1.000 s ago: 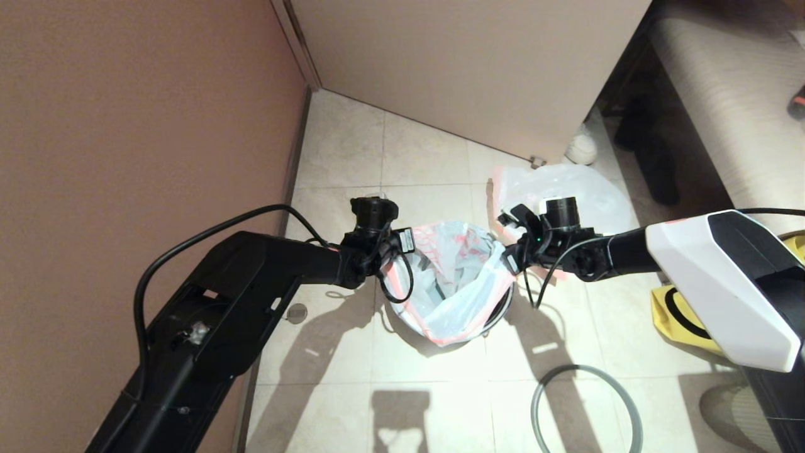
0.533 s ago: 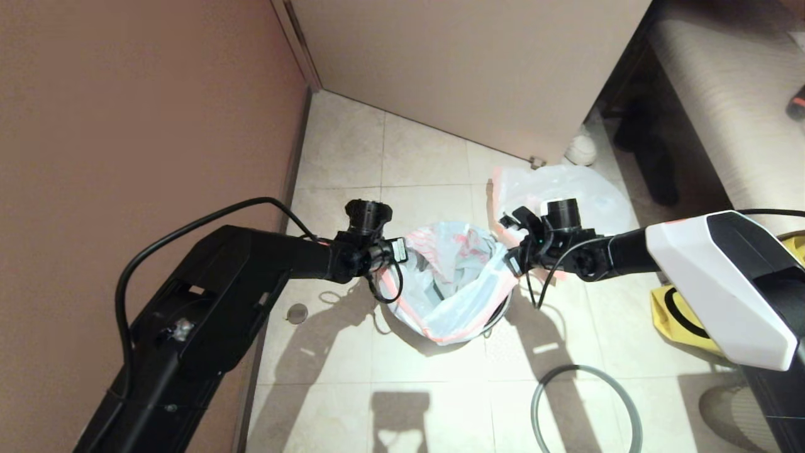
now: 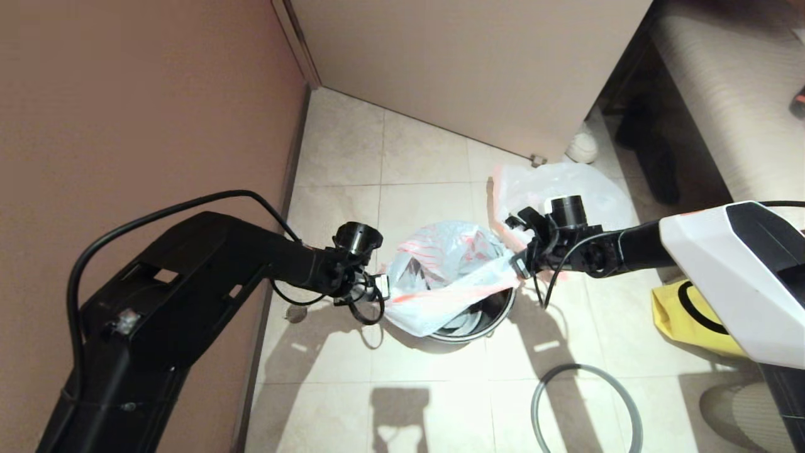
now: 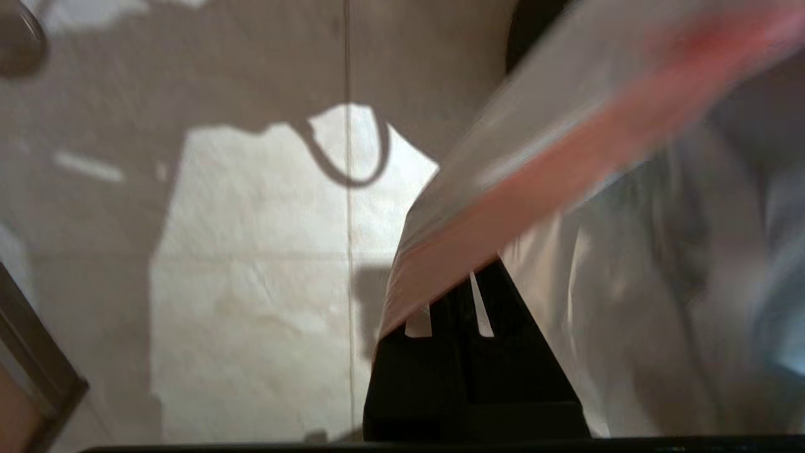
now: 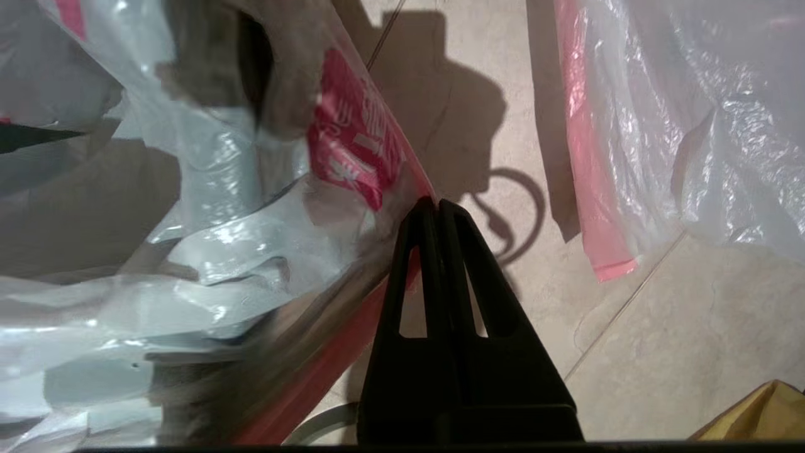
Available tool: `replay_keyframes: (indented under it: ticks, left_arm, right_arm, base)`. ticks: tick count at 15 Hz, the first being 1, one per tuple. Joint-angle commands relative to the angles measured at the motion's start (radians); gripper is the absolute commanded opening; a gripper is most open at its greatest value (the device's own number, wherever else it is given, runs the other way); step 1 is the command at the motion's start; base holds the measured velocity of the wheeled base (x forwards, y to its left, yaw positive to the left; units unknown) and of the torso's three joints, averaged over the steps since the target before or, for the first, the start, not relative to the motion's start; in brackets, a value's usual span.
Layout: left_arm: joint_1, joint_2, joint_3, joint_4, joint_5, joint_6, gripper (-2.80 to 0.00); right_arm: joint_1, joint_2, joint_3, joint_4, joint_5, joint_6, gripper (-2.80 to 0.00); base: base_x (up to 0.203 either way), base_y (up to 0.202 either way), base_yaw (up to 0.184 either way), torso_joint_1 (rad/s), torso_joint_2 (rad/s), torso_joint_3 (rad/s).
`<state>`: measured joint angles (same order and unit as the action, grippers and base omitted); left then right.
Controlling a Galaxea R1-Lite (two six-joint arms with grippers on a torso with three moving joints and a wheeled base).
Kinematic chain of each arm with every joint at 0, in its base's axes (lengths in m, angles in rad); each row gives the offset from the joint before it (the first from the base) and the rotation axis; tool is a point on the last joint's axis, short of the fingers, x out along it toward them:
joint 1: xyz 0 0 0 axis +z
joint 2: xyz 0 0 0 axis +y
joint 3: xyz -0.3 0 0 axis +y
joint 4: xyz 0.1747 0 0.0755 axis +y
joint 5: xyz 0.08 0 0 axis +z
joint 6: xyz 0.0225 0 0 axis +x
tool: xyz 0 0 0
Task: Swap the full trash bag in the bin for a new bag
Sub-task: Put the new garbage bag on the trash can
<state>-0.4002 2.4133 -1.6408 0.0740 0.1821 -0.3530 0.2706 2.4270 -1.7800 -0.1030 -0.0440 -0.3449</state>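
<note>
With both claws pinching its pink hem, the new bag (image 3: 449, 277) hangs stretched over the bin (image 3: 487, 314), and the whole game now is that hem line. It runs as one taut band across the bin's mouth, from the left gripper (image 3: 382, 296) just off the bin's left edge to the right gripper (image 3: 517, 264) just above its right edge. The left end sits lower and nearer the robot, so the band slopes across the bin instead of lying level. Both arms reach in nearly flat toward the bin, fingers pressed tight on plastic. My read: the bag's mouth must widen and drop around the rim. The full trash bag (image 3: 566, 189) lies beyond the bin on the floor; the grey hoop (image 3: 541, 393) lies well apart from it, on the robot's side.
</note>
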Motion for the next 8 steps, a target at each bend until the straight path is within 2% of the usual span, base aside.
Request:
replay_keyframes:
  ticks: [1,3,6,8]
  left_arm:
    - [-0.028,-0.062,0.084,-0.013,0.006,-0.032,-2.80]
    - [-0.054,-0.102,0.164,-0.091,0.022,-0.083,-2.80]
    - [-0.099,-0.151,0.329,-0.278,0.109,-0.101,-2.80]
    - [-0.114,-0.207,0.389,-0.343,0.138,-0.103,-2.80]
  right_arm:
    - [0.004,-0.003,0.022,-0.005,-0.016,0.003,-2.80]
    - [0.024,-0.013,0.029,-0.007,-0.032,0.066,-2.80]
    - [0.059,-0.045,0.054,-0.014,-0.062,0.087,-2.80]
    - [0.074,-0.092,0.068,-0.013,-0.067,0.125,-2.80]
  base:
    - [0.000,0.000,0.000,0.000,0.00,0.000]
    - [0.000,0.000,0.000,0.000,0.00,0.000]
    - [0.000,0.000,0.000,0.000,0.00,0.000]
    - [0.000,0.000,0.000,0.000,0.00,0.000]
